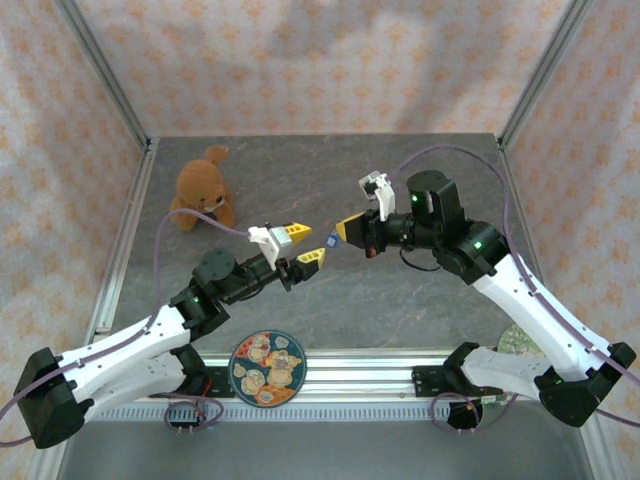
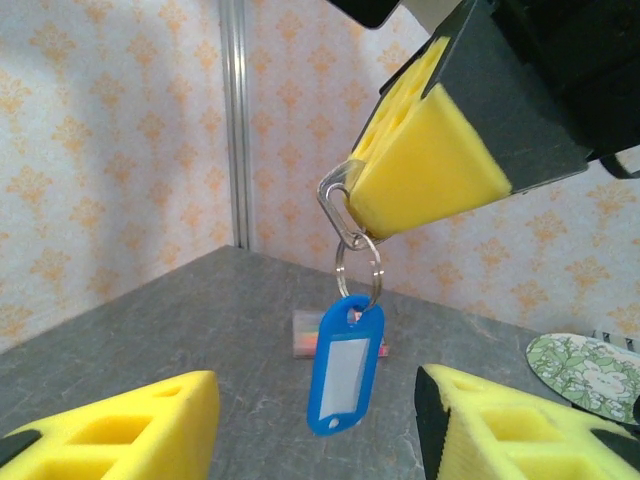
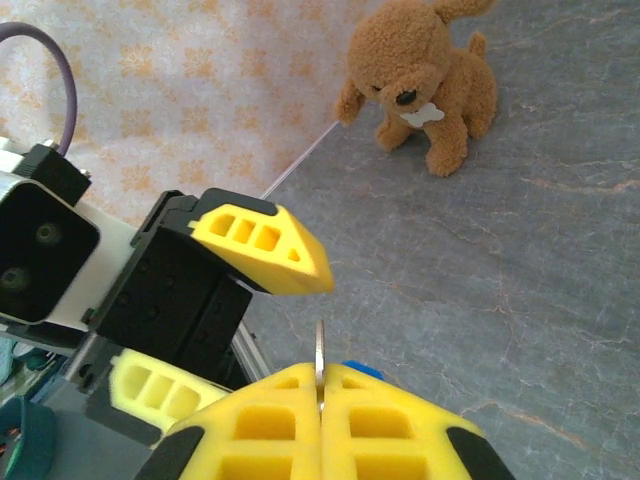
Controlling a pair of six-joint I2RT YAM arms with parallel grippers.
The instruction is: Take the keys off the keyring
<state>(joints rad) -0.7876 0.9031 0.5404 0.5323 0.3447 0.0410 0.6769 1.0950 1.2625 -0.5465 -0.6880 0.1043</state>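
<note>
**Clip held aloft, not yet off.** Above the desk (image 1: pixel 400 300), my right gripper (image 1: pixel 345 230) has its jaws clenched on one end of a thin silvery clip (image 2: pixel 328 203). The ring (image 2: pixel 339 270) hangs from the clip. A blue tag (image 2: pixel 345 365) dangles from the ring, clear of the desk. My left gripper (image 1: pixel 303 244) faces the right one from just beside it. Its jaws are released and empty, with one yellow pad on each side below the tag. By my reading little of the job is done: the clip is threaded on the ring and not yet off. I cannot tell whether any other clip hangs there or lies on the desk. What remains, I judge, is for my left jaws to take the ring or tag and work the clip free.
</note>
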